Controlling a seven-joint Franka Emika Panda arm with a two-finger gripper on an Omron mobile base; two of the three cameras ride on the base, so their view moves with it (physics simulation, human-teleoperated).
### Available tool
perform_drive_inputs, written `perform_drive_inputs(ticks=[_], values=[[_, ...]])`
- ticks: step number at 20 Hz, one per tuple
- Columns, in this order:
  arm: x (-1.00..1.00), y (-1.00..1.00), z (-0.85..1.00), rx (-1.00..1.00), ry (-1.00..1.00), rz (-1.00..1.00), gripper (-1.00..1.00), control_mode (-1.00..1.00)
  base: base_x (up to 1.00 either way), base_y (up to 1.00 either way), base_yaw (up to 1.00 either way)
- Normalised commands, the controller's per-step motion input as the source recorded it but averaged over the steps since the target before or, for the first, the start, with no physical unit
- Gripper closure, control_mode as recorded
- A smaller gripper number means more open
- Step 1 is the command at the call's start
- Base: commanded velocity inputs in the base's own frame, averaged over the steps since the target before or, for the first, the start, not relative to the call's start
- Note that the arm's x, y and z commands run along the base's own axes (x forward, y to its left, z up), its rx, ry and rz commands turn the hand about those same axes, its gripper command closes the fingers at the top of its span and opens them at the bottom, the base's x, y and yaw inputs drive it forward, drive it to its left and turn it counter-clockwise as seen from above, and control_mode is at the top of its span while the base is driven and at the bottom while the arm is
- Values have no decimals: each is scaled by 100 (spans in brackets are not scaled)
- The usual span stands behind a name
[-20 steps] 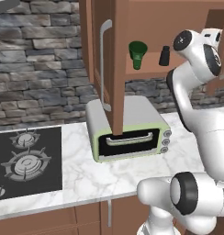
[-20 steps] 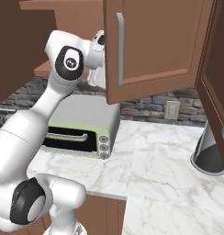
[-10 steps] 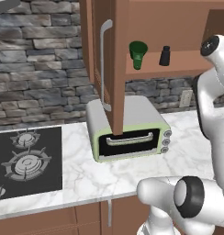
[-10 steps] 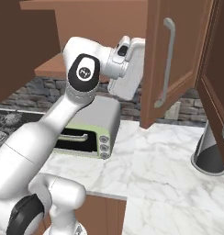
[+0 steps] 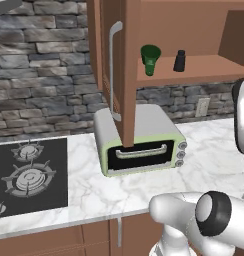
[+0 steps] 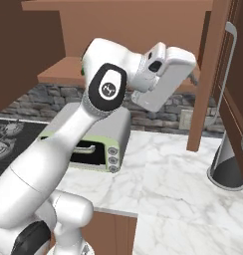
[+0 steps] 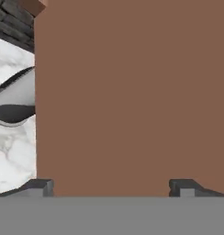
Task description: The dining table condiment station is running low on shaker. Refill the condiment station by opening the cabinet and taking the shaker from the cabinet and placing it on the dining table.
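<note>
Shaker [image 5: 179, 60] small, black, narrow-topped, upright on cabinet [image 5: 194, 30] shelf; tool [image 7: 111, 186] spread.

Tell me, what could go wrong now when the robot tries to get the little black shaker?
1. The open gripper faces the cabinet door up close, so swinging toward the shelf may bump the door.
2. The green cup stands beside the shaker on the shelf; a sloppy reach could knock it over.
3. The shaker is small and narrow on top, so the fingers might tip it instead of gripping it.
</note>
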Motion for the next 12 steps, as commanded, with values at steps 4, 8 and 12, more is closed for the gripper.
perform_drive_inputs(ticks=[4, 8, 12], values=[[-37, 53, 6, 14, -53, 1, -100, -100, 0, 0, 0], [-5, 78, 0, 16, -45, 1, -100, -100, 0, 0, 0], [0, 96, 0, 18, -31, 7, -100, -100, 0, 0, 0]])
